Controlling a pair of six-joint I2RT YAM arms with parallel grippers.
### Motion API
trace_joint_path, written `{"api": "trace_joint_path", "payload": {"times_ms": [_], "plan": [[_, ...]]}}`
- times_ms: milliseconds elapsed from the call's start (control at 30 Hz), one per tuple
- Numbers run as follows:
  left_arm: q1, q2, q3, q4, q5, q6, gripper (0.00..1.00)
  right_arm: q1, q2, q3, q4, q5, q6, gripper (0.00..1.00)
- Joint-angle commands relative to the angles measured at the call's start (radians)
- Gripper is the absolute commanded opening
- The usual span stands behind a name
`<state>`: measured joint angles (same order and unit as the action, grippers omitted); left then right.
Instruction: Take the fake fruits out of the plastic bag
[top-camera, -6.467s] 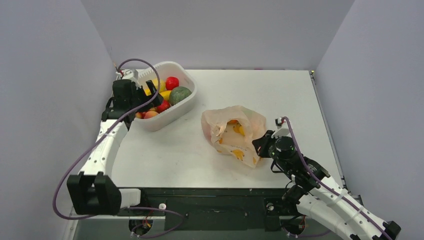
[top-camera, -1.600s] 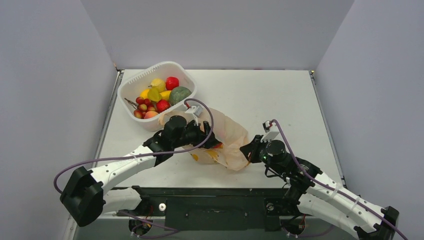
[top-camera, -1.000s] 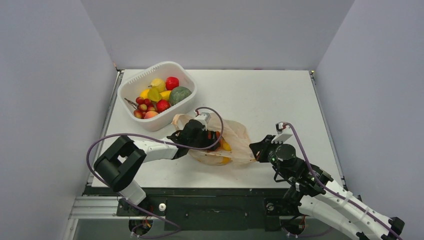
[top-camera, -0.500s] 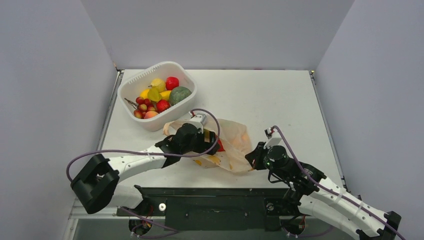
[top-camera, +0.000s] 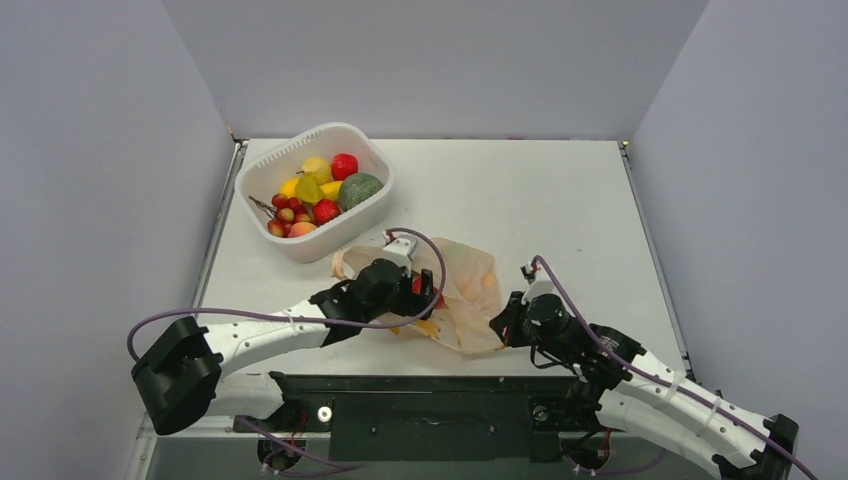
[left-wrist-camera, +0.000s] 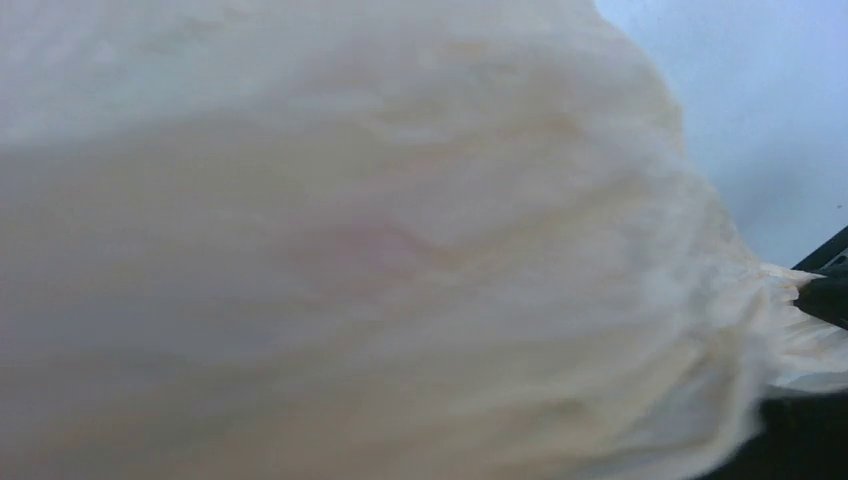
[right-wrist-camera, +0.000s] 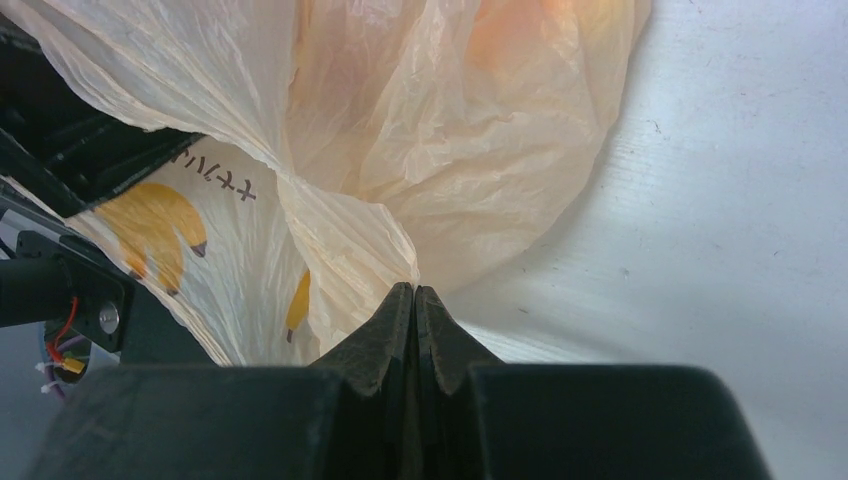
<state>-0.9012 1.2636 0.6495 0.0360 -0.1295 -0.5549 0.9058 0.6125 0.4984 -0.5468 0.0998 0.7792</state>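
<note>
Peach plastic bag (top-camera: 470, 290) lies crumpled on counter (top-camera: 540, 190) nr front edge. Left gripper (top-camera: 420, 290) is buried in bag mouth w/ film over its lens, its jaws still mostly open. Right gripper (right-wrist-camera: 413, 292) is pinched closed on a bag fold. White basket (top-camera: 335, 240) holds fake fruits (top-camera: 318, 195) + dark-green round fruit (top-camera: 360, 189).

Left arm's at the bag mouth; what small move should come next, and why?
Probably ease the left gripper deeper into the plastic bag: the right gripper pinches the bag's edge, while the left wrist view shows only film, nothing to grasp.
</note>
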Motion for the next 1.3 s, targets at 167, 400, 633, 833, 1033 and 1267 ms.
{"api": "trace_joint_path", "payload": {"times_ms": [167, 400, 633, 833, 1033, 1267], "plan": [[-0.145, 0.013, 0.070, 0.024, -0.408, 0.105, 0.59, 0.008, -0.016, -0.009, 0.028, 0.012, 0.014, 0.00], [-0.130, 0.099, 0.115, 0.059, -0.419, 0.170, 0.70, 0.007, -0.034, -0.006, 0.019, 0.017, 0.012, 0.00], [-0.116, 0.193, 0.157, 0.123, -0.368, 0.230, 0.92, 0.008, -0.043, -0.001, 0.017, 0.023, 0.013, 0.00], [-0.098, 0.269, 0.179, 0.138, -0.335, 0.250, 0.96, 0.008, -0.045, 0.003, 0.015, 0.023, 0.014, 0.00], [-0.093, 0.346, 0.190, 0.130, -0.289, 0.237, 0.93, 0.007, -0.061, -0.002, 0.009, 0.027, 0.019, 0.00], [-0.097, 0.356, 0.234, 0.072, -0.271, 0.234, 0.53, 0.007, -0.059, 0.012, 0.008, 0.034, 0.017, 0.00]]}}
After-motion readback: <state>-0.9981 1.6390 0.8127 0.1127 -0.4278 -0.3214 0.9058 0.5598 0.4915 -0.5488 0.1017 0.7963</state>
